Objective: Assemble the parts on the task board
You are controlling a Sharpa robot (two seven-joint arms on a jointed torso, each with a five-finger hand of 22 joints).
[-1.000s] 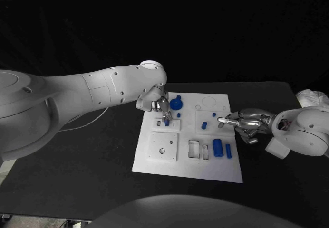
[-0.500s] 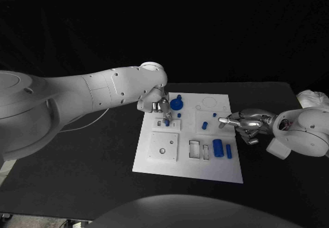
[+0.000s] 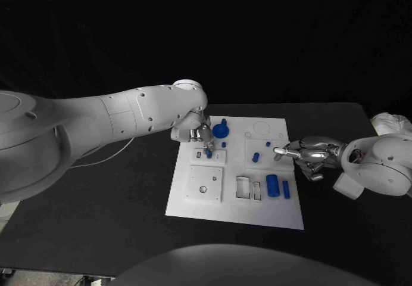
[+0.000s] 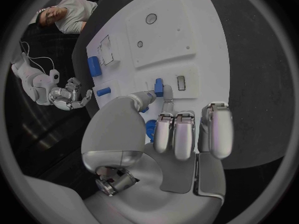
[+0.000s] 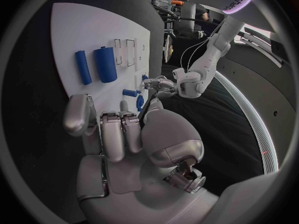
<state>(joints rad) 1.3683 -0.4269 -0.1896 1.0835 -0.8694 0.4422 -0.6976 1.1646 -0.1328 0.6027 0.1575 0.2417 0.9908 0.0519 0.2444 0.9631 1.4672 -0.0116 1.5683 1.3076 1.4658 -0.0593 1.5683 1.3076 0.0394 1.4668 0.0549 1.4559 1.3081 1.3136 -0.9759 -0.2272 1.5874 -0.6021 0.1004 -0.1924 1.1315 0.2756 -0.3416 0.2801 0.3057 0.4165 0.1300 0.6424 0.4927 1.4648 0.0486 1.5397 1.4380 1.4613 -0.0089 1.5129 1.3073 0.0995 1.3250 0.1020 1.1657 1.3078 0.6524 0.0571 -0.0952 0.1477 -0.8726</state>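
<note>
The white task board (image 3: 236,208) lies mid-table. My left hand (image 3: 199,132) hangs over its far left part. Thumb and a fingertip (image 4: 167,92) pinch a small blue peg (image 4: 159,87) standing in a little white block (image 3: 210,156) beside a slot. A blue round knob part (image 3: 221,127) sits just behind that hand. My right hand (image 3: 305,156) hovers at the board's right edge, fingers (image 5: 115,132) curled in on nothing. A thick blue cylinder (image 3: 272,185) and a thin blue bar (image 3: 286,189) lie flat near the right side. Two small blue pegs (image 3: 256,157) stand mid-board.
A square white plate with two holes (image 3: 206,182) and a pair of open rectangular slots (image 3: 247,187) occupy the board's near half. A ring outline (image 3: 260,127) marks its far right corner. Something pale and crumpled (image 3: 393,124) lies at the table's right edge.
My left arm has shifted slightly back and left, the fingers a touch lower over the peg; the peg stays in place. The right hand has not moved.
</note>
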